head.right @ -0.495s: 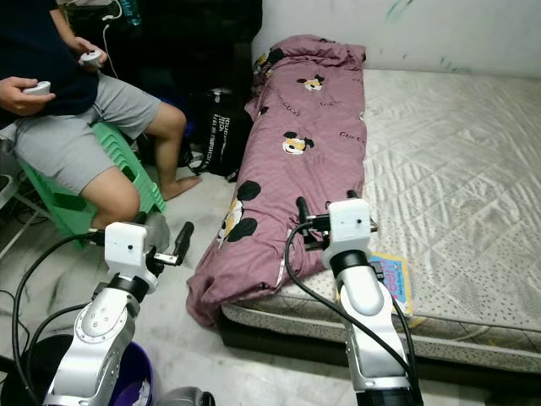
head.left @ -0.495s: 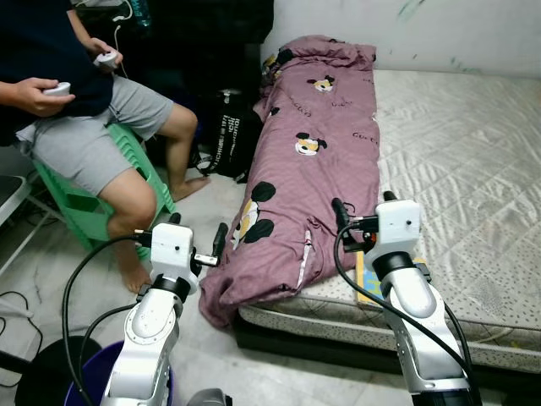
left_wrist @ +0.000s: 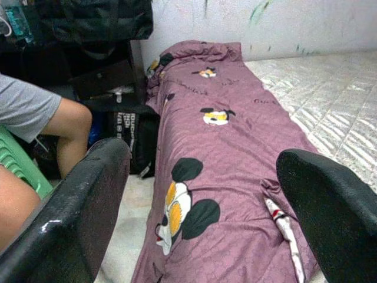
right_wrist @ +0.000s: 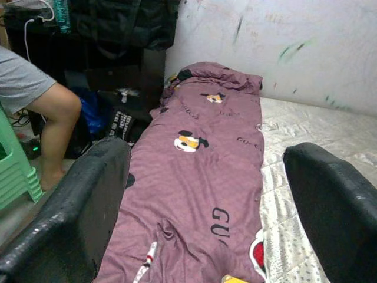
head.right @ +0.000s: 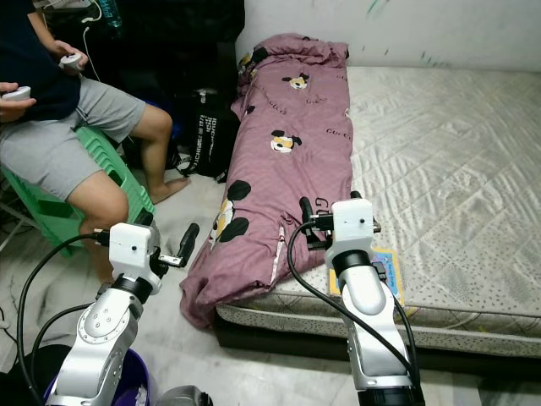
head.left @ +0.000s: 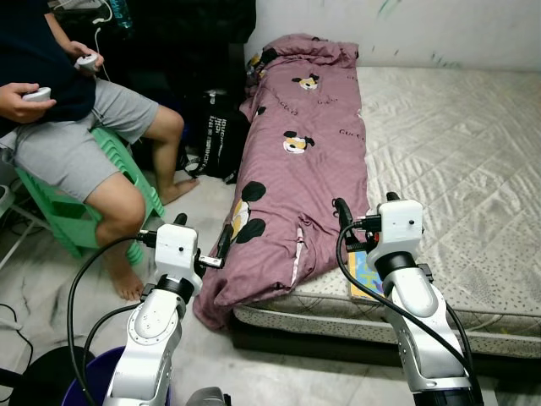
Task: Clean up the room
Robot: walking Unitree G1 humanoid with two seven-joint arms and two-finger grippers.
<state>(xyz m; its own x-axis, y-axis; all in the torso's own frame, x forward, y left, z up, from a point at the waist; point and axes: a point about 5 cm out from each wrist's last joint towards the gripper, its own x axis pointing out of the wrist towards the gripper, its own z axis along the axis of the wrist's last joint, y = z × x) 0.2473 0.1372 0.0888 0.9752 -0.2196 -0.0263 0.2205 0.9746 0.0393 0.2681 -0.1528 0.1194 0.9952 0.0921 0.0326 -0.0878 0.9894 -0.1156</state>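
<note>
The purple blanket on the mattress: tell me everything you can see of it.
The purple blanket is a mauve, quilted-looking cover printed with cartoon mouse figures in black, white and yellow, plus some dark lettering. It lies in a long, rumpled strip along the robot's-left edge of the mattress, bunched against the wall at the far end. Its near end spills over the mattress edge and hangs down to the floor. A white strip with red marks lies on its near part. Neither end effector touches it.

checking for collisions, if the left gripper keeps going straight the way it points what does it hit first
Most likely the purple blanket. Seen between the left gripper's open fingers, the cloth lies straight ahead, draped along the mattress edge. Depth is hard to judge, but nothing seems to lie between.
</note>
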